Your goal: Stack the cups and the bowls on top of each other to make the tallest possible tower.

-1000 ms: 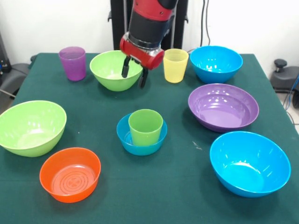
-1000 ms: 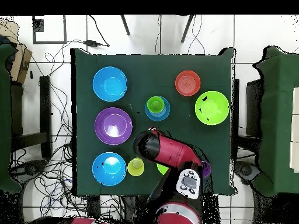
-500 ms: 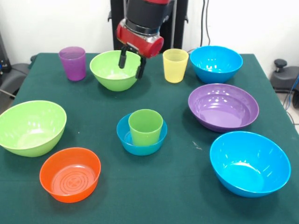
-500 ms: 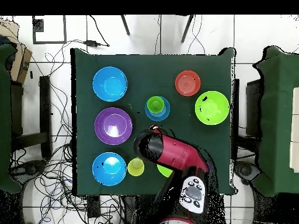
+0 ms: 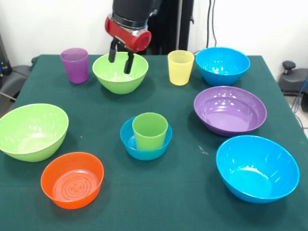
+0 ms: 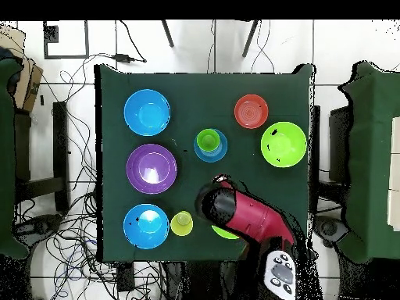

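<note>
Front view shows the gripper [image 5: 121,59] with its two dark fingers [image 5: 113,52] parted a moderate way and holding nothing, their tips hanging above the far lime green bowl [image 5: 120,73], clear of its rim; they do not touch the plastic. The red and black arm [image 5: 129,21] rises from the gripper toward twelve o'clock.

From that bowl, the purple cup [image 5: 75,65] stands upright just at nine o'clock and the yellow cup [image 5: 180,68] upright at three o'clock, apart from it. Beyond the yellow cup, still at three o'clock, sits a blue bowl [image 5: 222,65]. The wide purple bowl [image 5: 230,110] lies at about four o'clock, near the blue one.

At six o'clock from the gripper, in the middle of the green table [image 5: 183,192], the small blue bowl [image 5: 146,144] holds the green cup [image 5: 150,131], upright inside it: that is all the tower there is. The second lime green bowl [image 5: 32,131] rests at eight o'clock near the table's edge, with the small orange bowl [image 5: 72,179] just beside it toward the viewer. The last blue bowl [image 5: 257,168] sits at five o'clock.

Overhead, the arm [image 6: 242,219] covers most of the far lime green bowl [image 6: 225,232], and the green cup [image 6: 208,141] shows as a disc inside the small blue bowl [image 6: 216,153].
</note>
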